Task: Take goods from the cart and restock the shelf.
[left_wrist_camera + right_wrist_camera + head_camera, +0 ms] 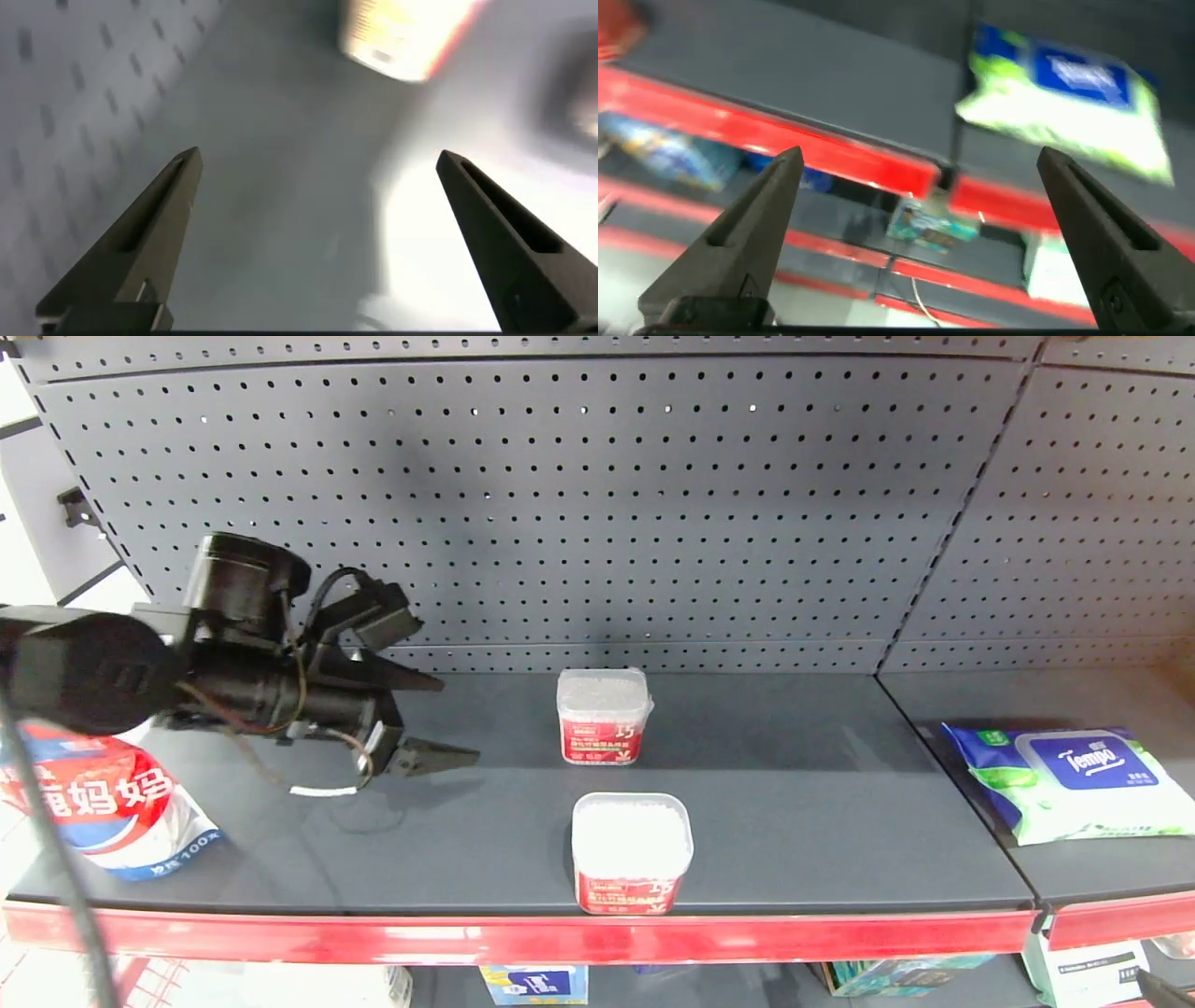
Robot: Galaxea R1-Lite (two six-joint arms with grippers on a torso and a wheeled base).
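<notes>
Over the left of the shelf: my left gripper [460,721] hangs just above the grey shelf board [794,821], empty, its fingers spread wide and pointing toward the middle of the board
Left wrist camera: nothing sits between the two fingers; beyond them I see a blurred tub [402,33], red and white, and I cannot tell which of the two it is
Rear tub [603,714]: upright near the middle of the board, clear lid on, red label facing me, set apart from the left gripper on its right-hand side
Front tub [631,851]: same kind, upright, close to the red edge strip [523,933], in line with the rear tub and apart from it
Right gripper [920,154]: opened wide and carrying nothing, out in front of the shelf's face; through its wrist camera I see the red strip and the goods on the tier below
Wipes pack [1074,782]: blue, green and white, lying flat on the neighbouring board to the right, past the joint between the two boards
Bag [103,812]: red, white and blue, at the far left end of the board, partly behind my left arm
Pegboard [597,504]: grey back wall behind the whole tier
</notes>
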